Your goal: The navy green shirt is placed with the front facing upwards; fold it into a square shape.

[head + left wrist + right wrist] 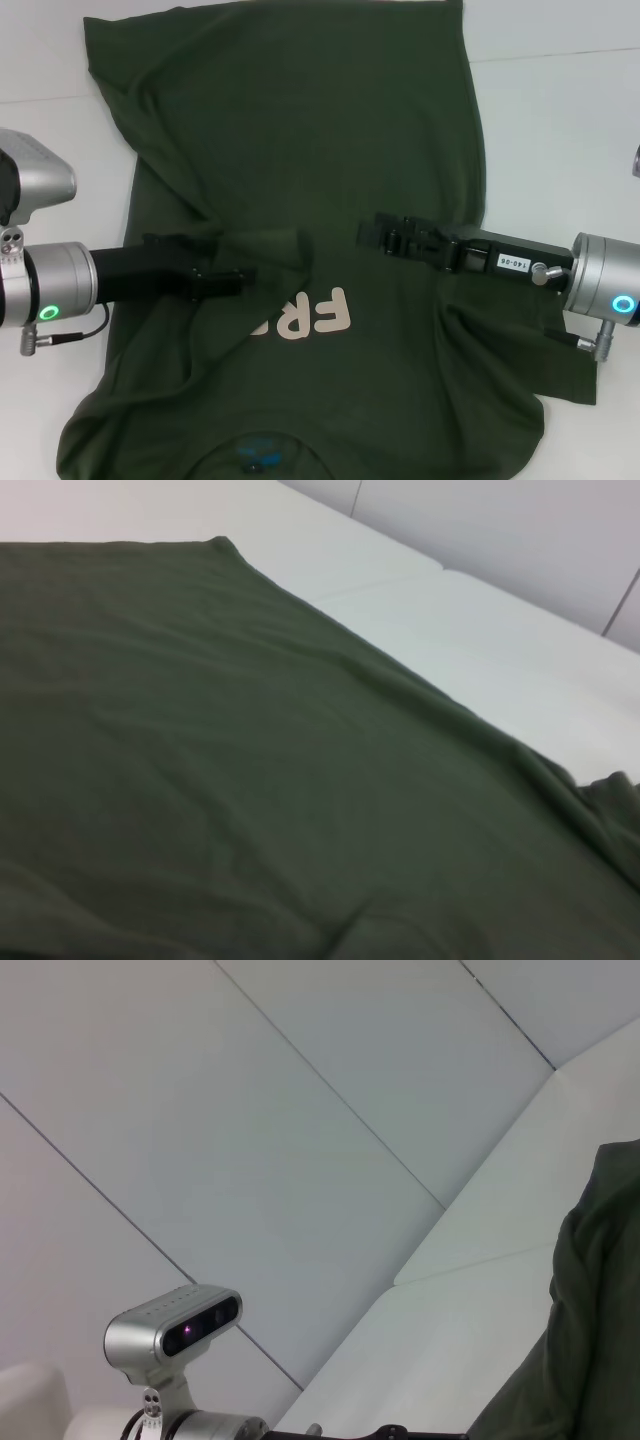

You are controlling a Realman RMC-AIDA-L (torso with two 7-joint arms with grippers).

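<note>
The navy green shirt [320, 180] lies spread on the white counter [560, 120], its collar end nearest the robot and its hem at the far edge of the head view. Pale pink lettering [312, 318] on the chest reads upside down from the head camera; only "FR" shows, the rest covered by a flap of cloth folded in from the shirt's left side. A small blue neck label [255, 452] sits at the collar.

The left gripper [235, 278] lies low at that folded flap, its fingers opening, though cloth hides the fingertips. The right gripper [375, 235] hovers over the chest with its fingers close together, holding nothing; a tag on it reads "140-06".

Bare counter lies open on both sides of the shirt.
</note>
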